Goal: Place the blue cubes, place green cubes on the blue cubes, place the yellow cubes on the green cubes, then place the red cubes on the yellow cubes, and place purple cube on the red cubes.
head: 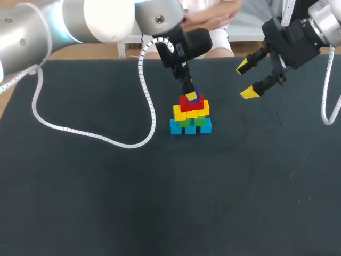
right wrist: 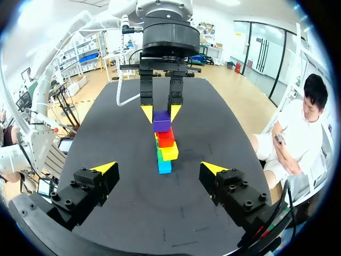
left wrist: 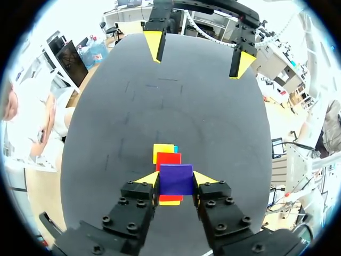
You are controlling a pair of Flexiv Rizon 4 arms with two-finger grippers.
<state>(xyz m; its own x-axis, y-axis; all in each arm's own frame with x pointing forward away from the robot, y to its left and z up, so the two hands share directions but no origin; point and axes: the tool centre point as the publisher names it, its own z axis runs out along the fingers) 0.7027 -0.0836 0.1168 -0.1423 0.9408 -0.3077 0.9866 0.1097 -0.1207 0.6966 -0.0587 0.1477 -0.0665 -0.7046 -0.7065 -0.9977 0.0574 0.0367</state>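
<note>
We are clamping the purple cube (left wrist: 176, 180) in our left jaws to centre it on the red cubes (right wrist: 166, 138); our right jaws are hanging apart.

You are in a robotics lab, at a test bench. Indicators: the left arm (head: 80, 21) and right arm (head: 325, 16), both grey-and-white machine arms, reach over one table (head: 106, 202) with a plain dark surface. A white spiral cable (head: 151, 106) hangs from the left arm onto the table. The workpieces are small coloured cubes (head: 191, 118) in a stack. The left gripper (head: 189, 93) clamps the purple cube (left wrist: 176, 180) at its top, and the right gripper (head: 246, 80) hangs spread nearby.
</note>
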